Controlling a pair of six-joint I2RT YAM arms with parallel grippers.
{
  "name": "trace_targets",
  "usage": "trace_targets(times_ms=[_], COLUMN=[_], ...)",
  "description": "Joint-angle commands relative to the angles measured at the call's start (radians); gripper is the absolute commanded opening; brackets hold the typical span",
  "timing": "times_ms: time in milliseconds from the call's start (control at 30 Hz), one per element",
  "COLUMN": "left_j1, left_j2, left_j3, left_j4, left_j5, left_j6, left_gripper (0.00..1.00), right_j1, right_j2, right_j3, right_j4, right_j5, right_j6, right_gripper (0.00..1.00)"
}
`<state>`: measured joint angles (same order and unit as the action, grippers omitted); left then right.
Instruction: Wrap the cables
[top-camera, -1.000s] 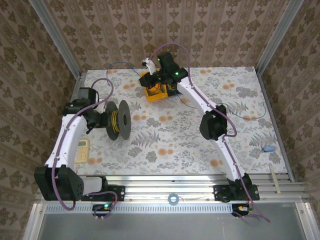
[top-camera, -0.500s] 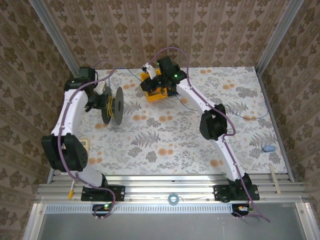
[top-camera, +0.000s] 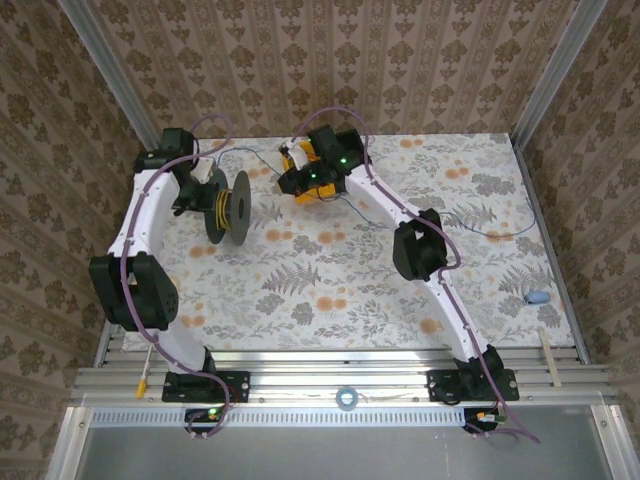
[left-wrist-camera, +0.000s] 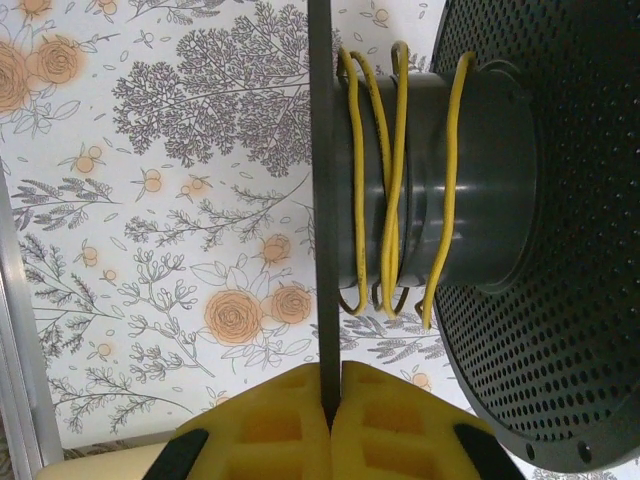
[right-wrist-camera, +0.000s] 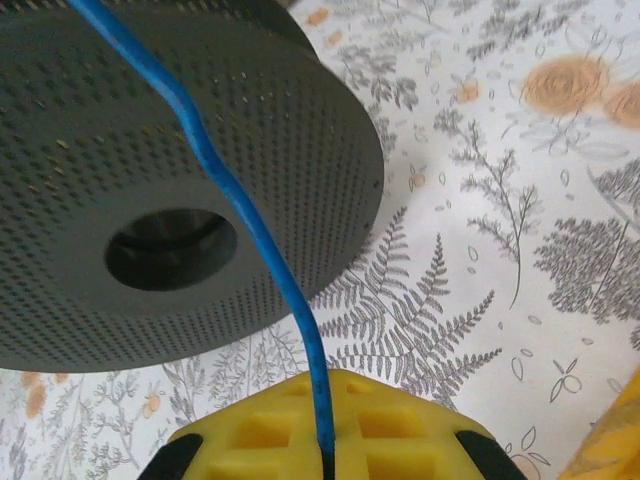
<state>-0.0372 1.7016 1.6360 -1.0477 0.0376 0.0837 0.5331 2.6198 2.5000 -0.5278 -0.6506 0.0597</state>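
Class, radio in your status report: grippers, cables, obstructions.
Left gripper shut on spool flange. Right gripper shut on blue cable, slack trailing across table. Yellow cable loose on hub.

The left arm (top-camera: 140, 225) and the right arm (top-camera: 440, 290) are built alike, with smooth white link shells joined by bulky black joint housings. A thick purple cord (top-camera: 122, 290) loops loosely along each arm, rising from a black base (top-camera: 205, 385) bolted at the near edge. A small green light (top-camera: 340, 158) glows on the right arm's far housing. The left pincer (left-wrist-camera: 330, 400) and the right pincer (right-wrist-camera: 325, 440) carry bright yellow pads (left-wrist-camera: 265, 440) moulded with square recesses, flanked by black finger mounts (left-wrist-camera: 180, 455).
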Motion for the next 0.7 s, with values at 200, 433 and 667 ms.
trace_targets(times_ms=[200,433,667], left_j1=[0.016,0.019,0.017], left_j2=[0.013,0.020,0.025], left_j3=[0.078,0.101,0.094], left_j4=[0.005,-0.006,0.001], left_j5=[0.018,0.022,0.039], left_j6=[0.019,0.020,0.011], left_gripper=[0.00,0.00,0.00], right_j1=[0.007,0.010,0.013], right_j2=[0.037,0.049,0.059], right_j3=[0.022,0.022,0.027], right_j4=[-0.014,-0.018,-0.041], right_j5=[0.027,0.057,0.128], right_j6=[0.020,0.018,0.020], right_gripper=[0.00,0.00,0.00])
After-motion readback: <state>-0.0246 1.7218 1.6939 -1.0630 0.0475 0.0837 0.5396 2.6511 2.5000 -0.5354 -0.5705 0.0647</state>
